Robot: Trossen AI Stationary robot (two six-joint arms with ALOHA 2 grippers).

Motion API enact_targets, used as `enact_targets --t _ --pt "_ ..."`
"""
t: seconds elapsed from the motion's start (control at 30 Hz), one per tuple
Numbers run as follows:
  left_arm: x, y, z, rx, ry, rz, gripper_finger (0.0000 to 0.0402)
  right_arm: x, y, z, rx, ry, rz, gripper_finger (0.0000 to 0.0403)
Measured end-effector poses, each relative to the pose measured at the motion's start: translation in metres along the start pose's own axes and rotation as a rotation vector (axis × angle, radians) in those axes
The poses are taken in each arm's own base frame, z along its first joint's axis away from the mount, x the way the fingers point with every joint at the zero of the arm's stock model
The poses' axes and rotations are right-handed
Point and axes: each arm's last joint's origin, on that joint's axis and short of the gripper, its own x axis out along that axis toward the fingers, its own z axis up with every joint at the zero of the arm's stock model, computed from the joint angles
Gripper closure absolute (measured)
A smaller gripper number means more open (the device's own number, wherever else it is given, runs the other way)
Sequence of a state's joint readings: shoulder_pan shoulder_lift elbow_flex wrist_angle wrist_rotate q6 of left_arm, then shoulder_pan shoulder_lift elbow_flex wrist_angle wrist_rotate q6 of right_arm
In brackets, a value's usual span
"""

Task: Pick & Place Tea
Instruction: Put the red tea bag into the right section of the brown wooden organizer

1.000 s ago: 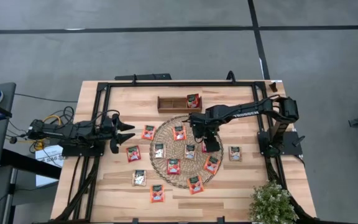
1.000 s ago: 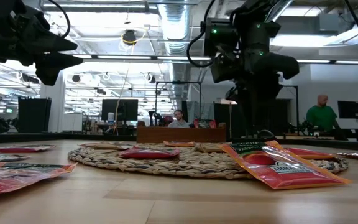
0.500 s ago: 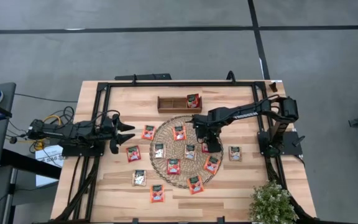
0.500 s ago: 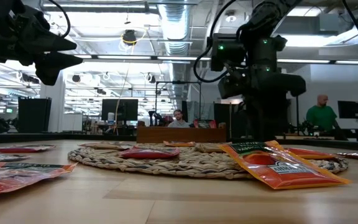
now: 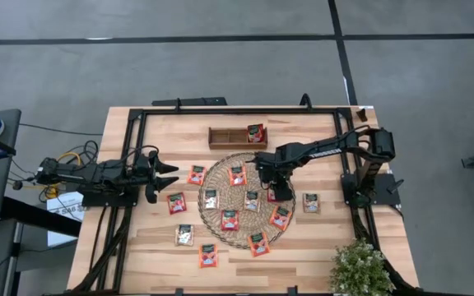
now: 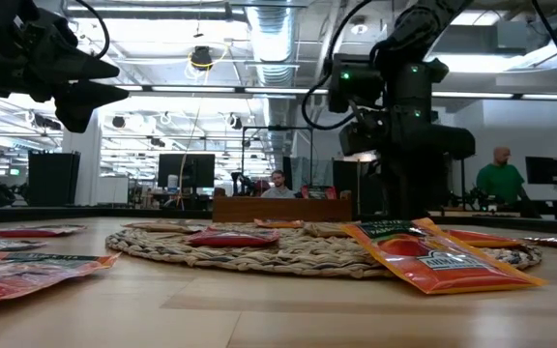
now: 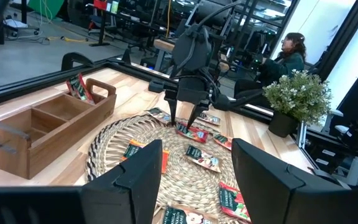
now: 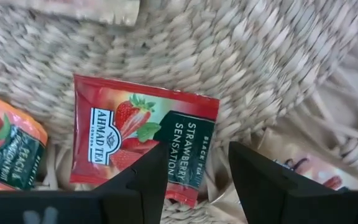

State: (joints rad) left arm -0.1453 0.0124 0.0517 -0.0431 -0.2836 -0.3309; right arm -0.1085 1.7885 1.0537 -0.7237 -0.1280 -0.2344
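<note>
- Right gripper (image 5: 275, 194) low over woven mat's (image 5: 220, 177) three-o'clock edge, fingers parted astride strawberry tea packet (image 8: 143, 147).
- Left gripper (image 5: 169, 173) open, parked nine o'clock.

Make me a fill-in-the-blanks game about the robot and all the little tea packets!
1. The right gripper hangs over the round woven ____.
2. Under its fingers lies a red packet of ____ tea.
3. One packet already sits in the wooden ____.
4. The left gripper waits with fingers ____.

Missing words: mat; strawberry; tray; open
</note>
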Motion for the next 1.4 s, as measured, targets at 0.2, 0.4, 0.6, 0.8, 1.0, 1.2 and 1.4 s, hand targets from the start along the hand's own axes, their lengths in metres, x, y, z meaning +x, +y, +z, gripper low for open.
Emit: enact_targets --t 0.2,0.4,0.6,0.8,1.0,1.2,1.4 --pt "0.0 0.0 0.0 0.0 0.0 0.0 0.0216 0.005 0.0 -0.007 0.016 0.022 -0.015 0.0249" --pt "0.0 0.0 0.0 0.001 0.0 0.0 0.0216 0.007 0.001 -0.009 0.018 0.024 -0.023 0.0293" --pt "0.0 0.0 0.0 0.001 0.0 0.0 0.0216 0.007 0.001 -0.009 0.018 0.024 -0.018 0.0339" --pt "0.0 0.0 0.0 0.001 0.0 0.0 0.0216 0.003 0.001 -0.005 0.018 0.03 -0.017 0.036" --pt "0.0 0.0 0.0 0.001 0.0 0.0 0.0216 -0.006 0.0 0.003 0.017 0.026 -0.022 0.039" --pt "0.0 0.0 0.0 0.004 0.0 0.0 0.0216 -0.018 0.0 0.008 0.02 0.052 -0.016 0.0399" --pt "0.0 0.0 0.0 0.005 0.0 0.0 0.0216 -0.043 0.001 0.019 0.022 0.071 -0.011 0.0401"
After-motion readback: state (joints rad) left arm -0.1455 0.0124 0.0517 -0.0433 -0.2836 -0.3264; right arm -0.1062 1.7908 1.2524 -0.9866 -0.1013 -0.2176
